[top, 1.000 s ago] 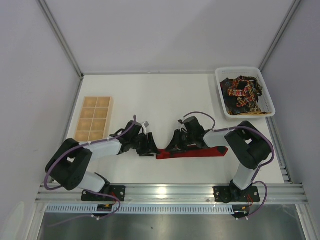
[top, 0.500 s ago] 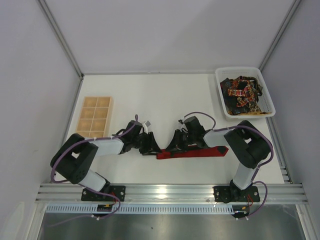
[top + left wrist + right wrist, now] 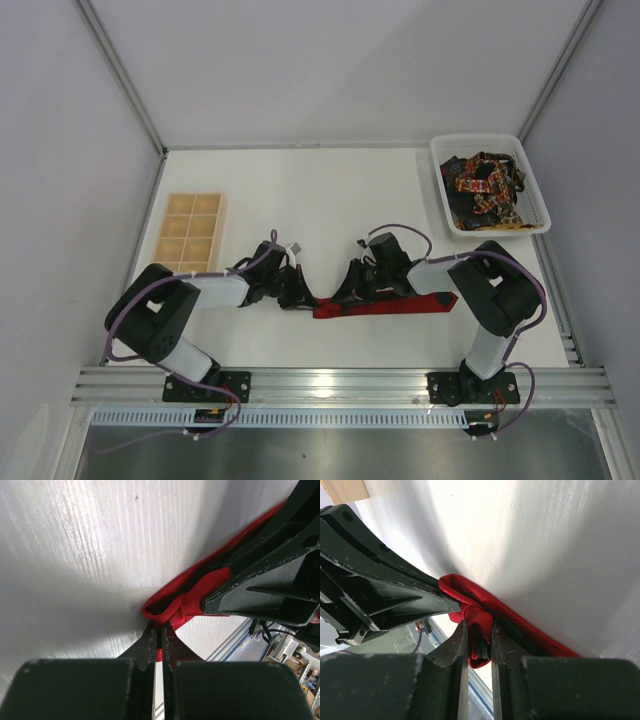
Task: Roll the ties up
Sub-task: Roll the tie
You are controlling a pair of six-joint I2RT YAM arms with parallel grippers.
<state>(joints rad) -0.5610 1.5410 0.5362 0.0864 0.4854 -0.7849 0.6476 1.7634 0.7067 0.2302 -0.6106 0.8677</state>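
- Where the worktop nears its front edge, right of the middle, the red tie [image 3: 390,303] lies flat, with its long axis running left to right and its broad end toward the right edge.
- Its left end is folded into a small loop.
- The left gripper [image 3: 161,630] is pinched on the loop's edge.
- The right gripper [image 3: 477,630] is clamped on the fold just beside it.
- The patterned ties [image 3: 487,185] are heaped in a white bin [image 3: 441,190] at the far right corner.

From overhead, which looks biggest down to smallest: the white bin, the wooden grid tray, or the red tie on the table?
1. white bin
2. wooden tray, clearly smaller in outline
3. red tie, the longest of the three but a thin strip, so it covers the least area; one end is hidden.
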